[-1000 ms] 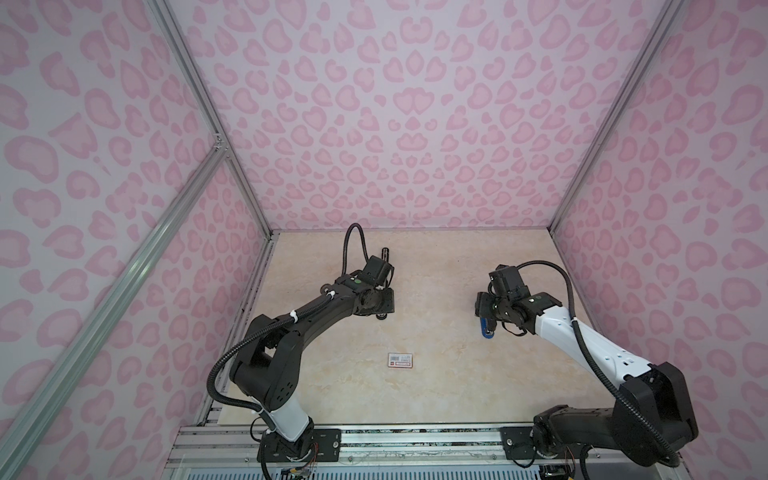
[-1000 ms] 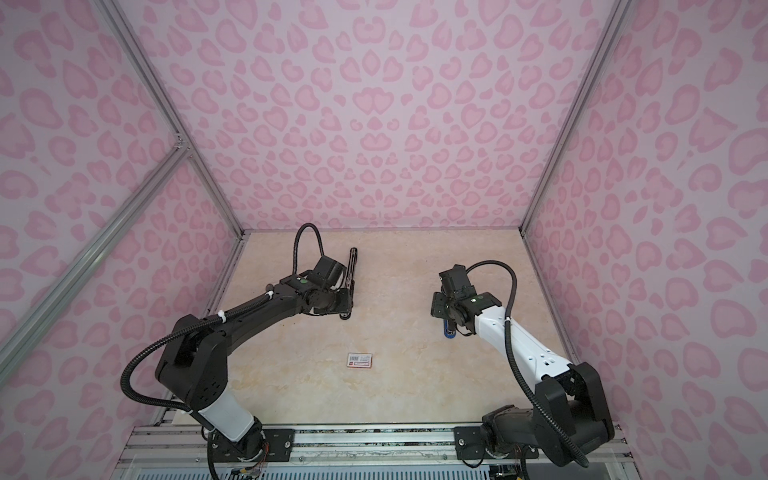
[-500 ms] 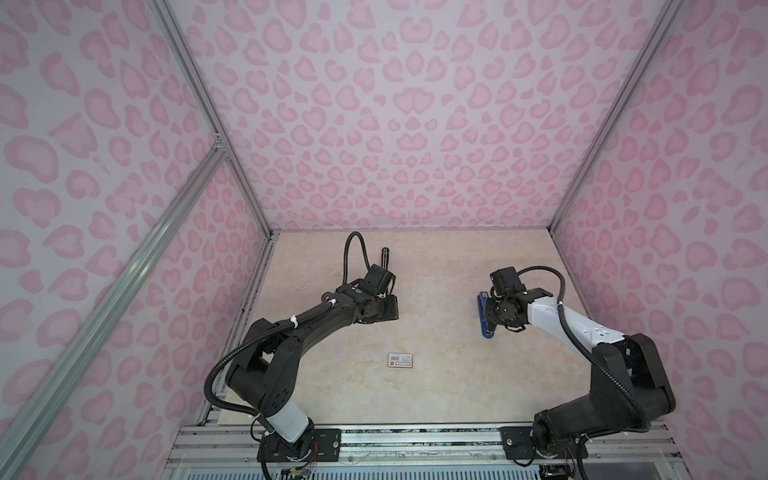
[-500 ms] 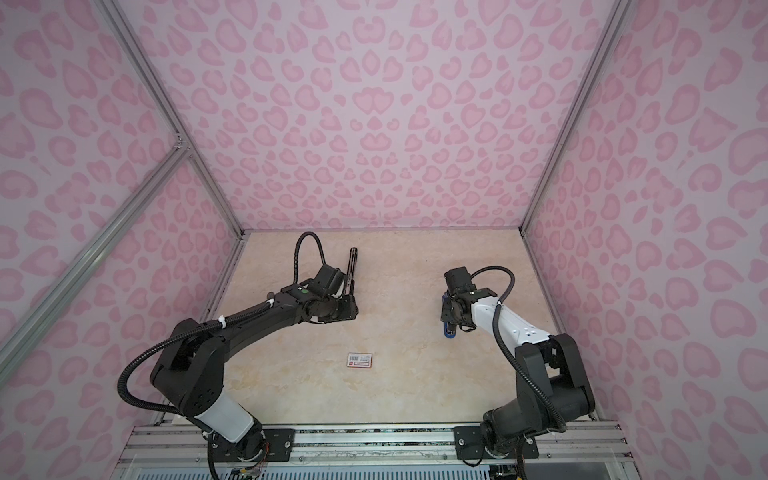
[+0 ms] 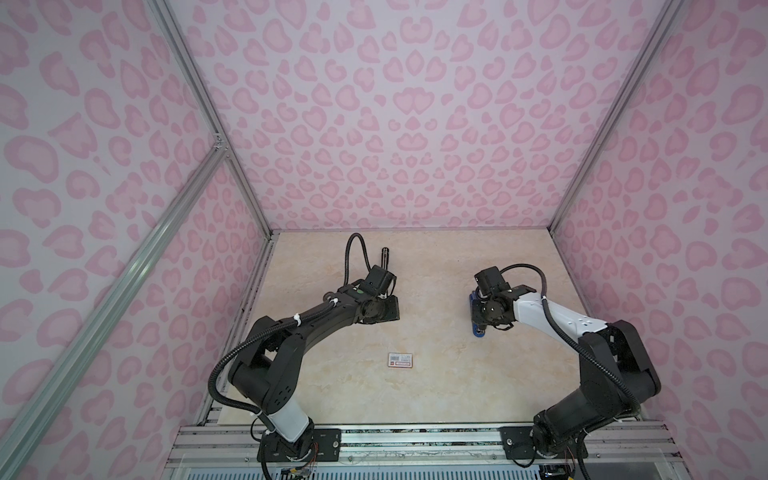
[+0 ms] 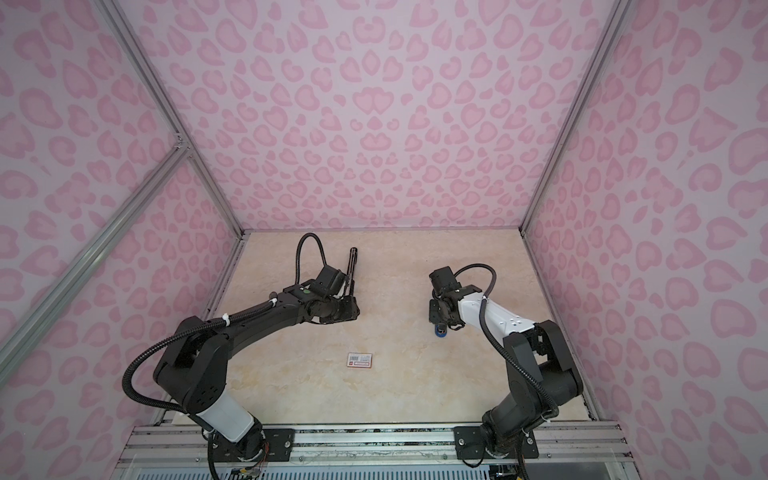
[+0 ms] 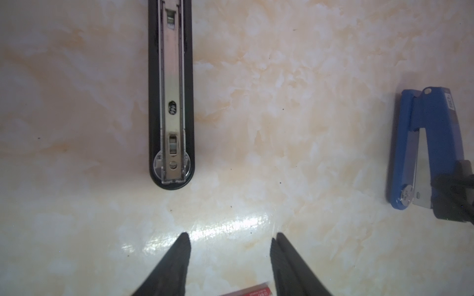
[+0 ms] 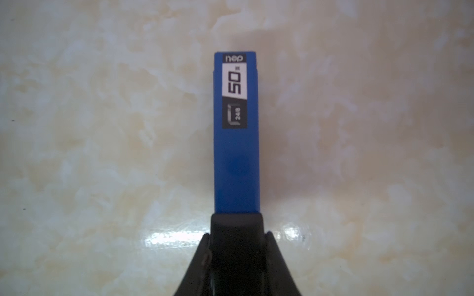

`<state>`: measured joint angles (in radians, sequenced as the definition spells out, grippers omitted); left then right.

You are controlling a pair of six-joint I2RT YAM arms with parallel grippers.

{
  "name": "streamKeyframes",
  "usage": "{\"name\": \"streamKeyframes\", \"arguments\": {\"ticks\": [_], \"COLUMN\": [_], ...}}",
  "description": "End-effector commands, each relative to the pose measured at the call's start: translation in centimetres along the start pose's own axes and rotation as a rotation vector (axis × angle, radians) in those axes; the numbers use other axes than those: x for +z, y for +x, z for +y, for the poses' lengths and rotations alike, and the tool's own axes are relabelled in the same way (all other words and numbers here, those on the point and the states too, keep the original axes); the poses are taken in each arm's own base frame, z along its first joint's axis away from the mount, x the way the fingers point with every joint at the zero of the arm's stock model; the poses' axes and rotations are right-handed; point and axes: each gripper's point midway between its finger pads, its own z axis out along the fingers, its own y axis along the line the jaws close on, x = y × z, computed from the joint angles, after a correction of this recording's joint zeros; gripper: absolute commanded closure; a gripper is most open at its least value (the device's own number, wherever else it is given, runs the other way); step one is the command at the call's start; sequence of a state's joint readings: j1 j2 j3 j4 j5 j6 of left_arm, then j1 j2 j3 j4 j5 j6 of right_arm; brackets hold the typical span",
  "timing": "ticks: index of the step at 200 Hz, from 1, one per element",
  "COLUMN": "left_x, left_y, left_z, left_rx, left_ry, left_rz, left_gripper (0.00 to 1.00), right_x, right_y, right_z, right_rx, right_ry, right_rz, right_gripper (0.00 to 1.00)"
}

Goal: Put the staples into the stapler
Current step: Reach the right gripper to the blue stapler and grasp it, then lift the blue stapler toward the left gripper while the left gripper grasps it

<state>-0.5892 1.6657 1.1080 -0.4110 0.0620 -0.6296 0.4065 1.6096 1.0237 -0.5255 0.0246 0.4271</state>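
Note:
An opened black stapler (image 7: 170, 89) lies flat on the table with its silver magazine channel facing up; only its far tip (image 5: 384, 259) shows past my left arm in both top views. My left gripper (image 7: 230, 235) hangs open just short of its rounded end, with nothing between its fingers. On the right lies a blue stapler (image 8: 236, 153), also seen in the left wrist view (image 7: 431, 143). My right gripper (image 8: 237, 234) is shut on the blue stapler's black front end, one finger against each side. The staples are most likely in the small white box.
A small white box with a red label and barcode (image 5: 400, 359) lies on the marble-patterned table between the arms, nearer the front; its edge (image 7: 251, 292) shows below my left fingers. Pink patterned walls enclose the table on three sides.
My right gripper has closed onto the blue stapler's front end while that arm folded in. The left gripper has drifted slightly and stayed open.

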Motion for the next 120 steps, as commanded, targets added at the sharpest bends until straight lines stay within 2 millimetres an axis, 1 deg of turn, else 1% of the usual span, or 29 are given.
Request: {"name": "streamKeyframes", "arguments": {"ticks": [1, 30, 57, 81, 103, 115, 120], "left_x": [-0.3, -0.7, -1.1, -1.4, -1.4, -1.4, -1.3], "left_y": [-0.7, -0.8, -0.8, -0.9, -1.0, -1.1, -1.0], "left_z": [-0.1, 0.0, 0.2, 0.3, 0.3, 0.2, 0.2], "left_rx": [-0.014, -0.008, -0.013, -0.017, -0.020, -0.020, -0.021], "left_ry": [-0.005, -0.016, -0.026, -0.031, -0.034, -0.032, -0.034], "left_rz": [-0.023, -0.023, -0.026, -0.027, -0.027, -0.022, -0.019], "left_gripper": [0.45, 0.44, 0.44, 0.44, 0.44, 0.44, 0.44], "right_x": [0.0, 0.0, 0.8, 1.5, 1.9, 1.9, 1.9], "right_y": [-1.0, -1.9, -2.1, -2.1, -1.6, -1.4, -1.3], "right_z": [2.0, 6.1, 9.6, 11.4, 12.9, 13.5, 13.8], "right_rx": [-0.047, -0.100, -0.152, -0.164, -0.166, -0.171, -0.175], "right_ry": [-0.007, -0.060, -0.089, -0.106, -0.142, -0.155, -0.160], "right_rz": [-0.024, -0.037, -0.022, -0.009, 0.003, 0.007, 0.006], "right_gripper": [0.87, 0.88, 0.88, 0.88, 0.83, 0.76, 0.72]}}
